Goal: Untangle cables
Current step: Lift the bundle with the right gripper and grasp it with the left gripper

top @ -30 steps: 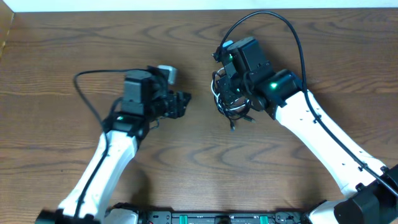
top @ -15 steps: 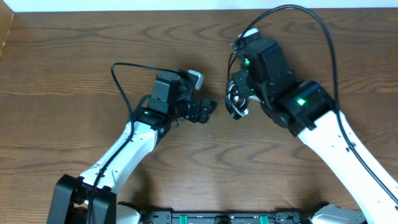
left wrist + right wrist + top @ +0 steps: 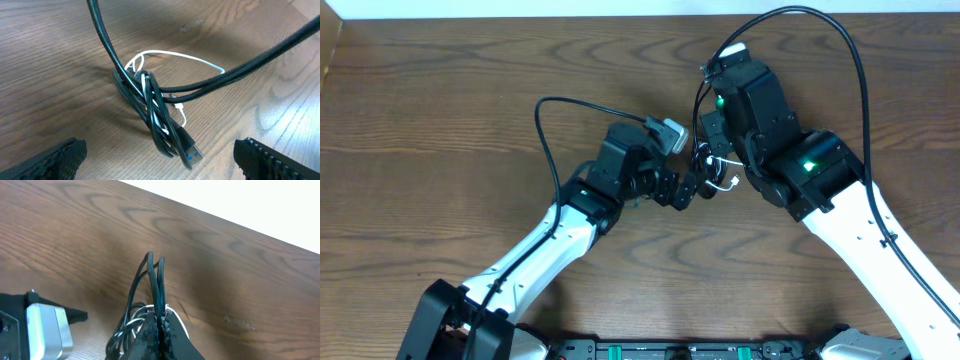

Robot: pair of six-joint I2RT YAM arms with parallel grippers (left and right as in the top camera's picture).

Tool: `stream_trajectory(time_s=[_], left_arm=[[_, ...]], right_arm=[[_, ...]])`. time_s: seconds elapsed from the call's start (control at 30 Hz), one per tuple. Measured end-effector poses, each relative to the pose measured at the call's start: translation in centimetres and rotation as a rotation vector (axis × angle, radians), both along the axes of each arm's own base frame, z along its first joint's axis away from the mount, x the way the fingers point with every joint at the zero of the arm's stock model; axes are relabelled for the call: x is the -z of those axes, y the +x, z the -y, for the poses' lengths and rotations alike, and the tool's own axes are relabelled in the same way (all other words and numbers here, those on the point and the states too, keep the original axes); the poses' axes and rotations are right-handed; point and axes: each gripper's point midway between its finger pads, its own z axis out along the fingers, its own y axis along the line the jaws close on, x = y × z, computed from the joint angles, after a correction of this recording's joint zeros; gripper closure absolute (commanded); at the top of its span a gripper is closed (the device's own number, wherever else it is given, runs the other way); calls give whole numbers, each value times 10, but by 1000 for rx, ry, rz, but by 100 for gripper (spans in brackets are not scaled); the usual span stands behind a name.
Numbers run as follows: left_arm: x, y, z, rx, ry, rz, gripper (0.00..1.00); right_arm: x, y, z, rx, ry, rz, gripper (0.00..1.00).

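Note:
The cables (image 3: 155, 112) form a tangled bundle of black cords with a thin white strand and a blue-tipped plug (image 3: 192, 156). In the overhead view the bundle (image 3: 710, 170) hangs between the two grippers. My right gripper (image 3: 159, 330) is shut on black strands of the cables (image 3: 155, 287) and holds them up off the table. My left gripper (image 3: 160, 162) is open, its fingers on either side just below the plug end. In the overhead view the left gripper (image 3: 688, 190) sits right beside the bundle.
The brown wooden table (image 3: 440, 110) stretches all round. Thick black arm wires (image 3: 550, 120) loop above the left arm and another (image 3: 820, 25) above the right arm. The table's far edge (image 3: 520, 16) meets a white wall.
My left arm has moved right, up to the bundle. My right gripper has shifted slightly right and up with the cables lifted in it.

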Motion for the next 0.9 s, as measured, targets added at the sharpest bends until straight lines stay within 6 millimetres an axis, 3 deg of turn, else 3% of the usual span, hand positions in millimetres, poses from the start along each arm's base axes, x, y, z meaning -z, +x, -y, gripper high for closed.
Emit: stream_trajectory(time_s=[0.13, 0.27, 0.33, 0.4, 0.47, 0.53, 0.57, 0.77, 0.9], left_arm=[[8, 4, -2, -20, 23, -5, 0], [33, 11, -4, -47, 66, -33, 2], [44, 17, -4, -58, 78, -37, 7], [52, 21, -2, -63, 79, -38, 23], [55, 26, 0, -67, 73, -24, 62], [55, 30, 3, -66, 65, -3, 89], [55, 31, 3, -67, 64, 1, 92], [53, 34, 4, -53, 77, 37, 93], [46, 35, 1, -37, 101, 84, 93]], right_arm=[[0, 0, 0, 1, -1, 0, 99], [0, 0, 0, -2, 1, -1, 99], [0, 0, 0, -2, 1, -2, 99], [1, -1, 0, -3, 1, -3, 99], [2, -1, 0, -4, -2, -9, 99], [2, -2, 0, -5, -4, -13, 99], [3, -2, 0, -5, -4, -14, 99], [4, -3, 3, 3, -13, -19, 99], [7, -2, 22, 100, -44, -26, 99]])
